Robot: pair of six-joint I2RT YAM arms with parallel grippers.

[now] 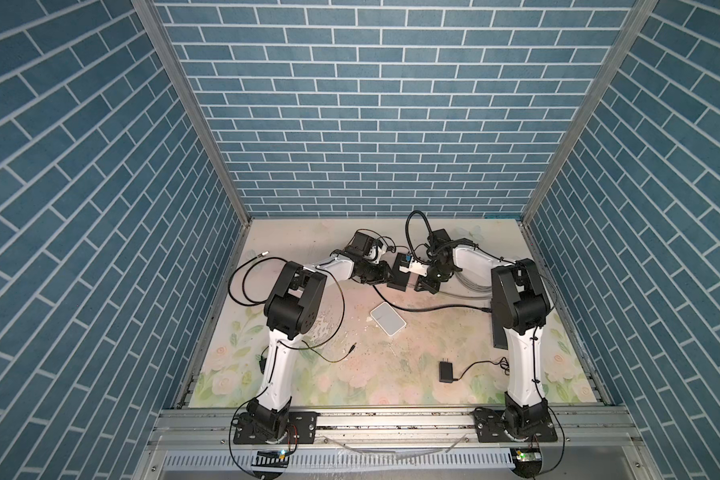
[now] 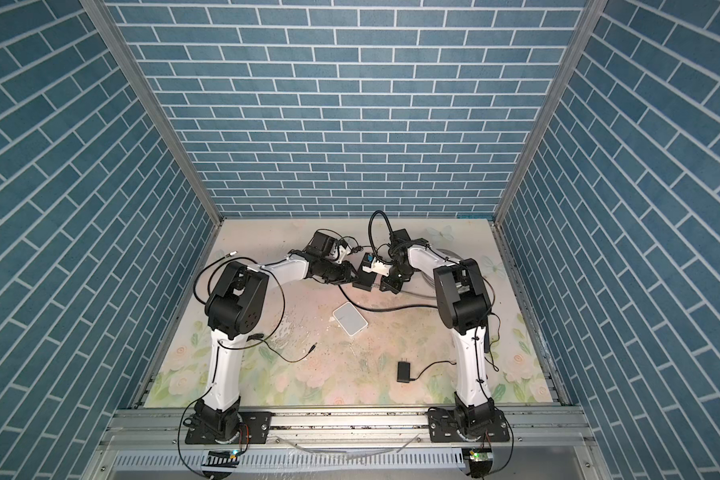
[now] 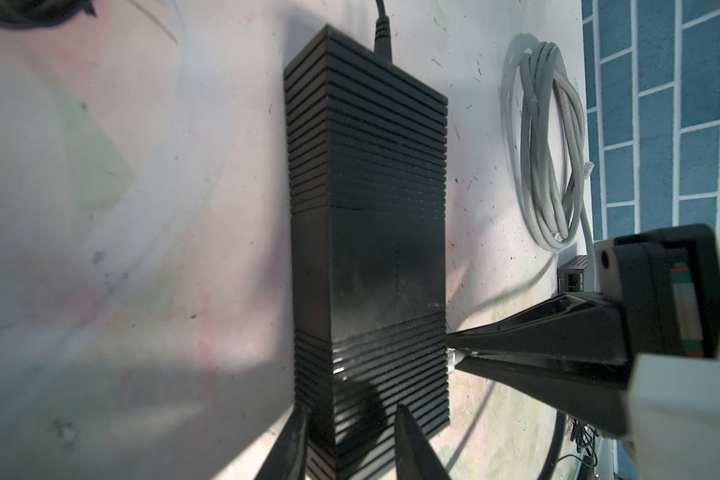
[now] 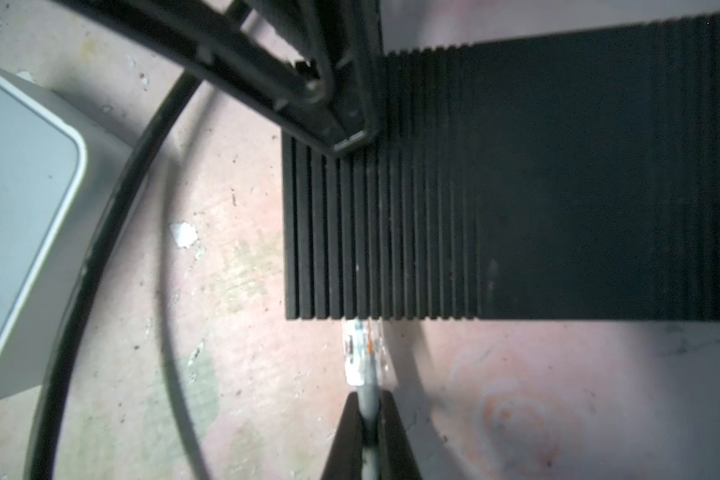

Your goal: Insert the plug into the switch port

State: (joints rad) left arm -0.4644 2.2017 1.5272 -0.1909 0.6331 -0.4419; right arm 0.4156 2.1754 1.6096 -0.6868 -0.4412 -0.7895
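The switch (image 1: 400,274) (image 2: 364,276) is a black ribbed box lying at the back middle of the table. My left gripper (image 3: 350,411) (image 1: 385,275) is shut on its near end, one finger on each side. My right gripper (image 4: 368,397) (image 1: 418,284) is shut on the grey cable just behind the plug (image 4: 360,353). The plug is clear, with its tip at the ribbed side edge of the switch (image 4: 516,187). The port itself is hidden. In the left wrist view the right fingers (image 3: 537,332) reach the side of the switch (image 3: 366,249).
A white flat box (image 1: 387,318) lies in front of the switch, and a thick black cable (image 4: 100,257) curves past it. A coiled grey cable (image 3: 549,158) lies near the right wall. A black power adapter (image 1: 446,371) sits front right, and loose black leads (image 1: 246,282) lie at the left.
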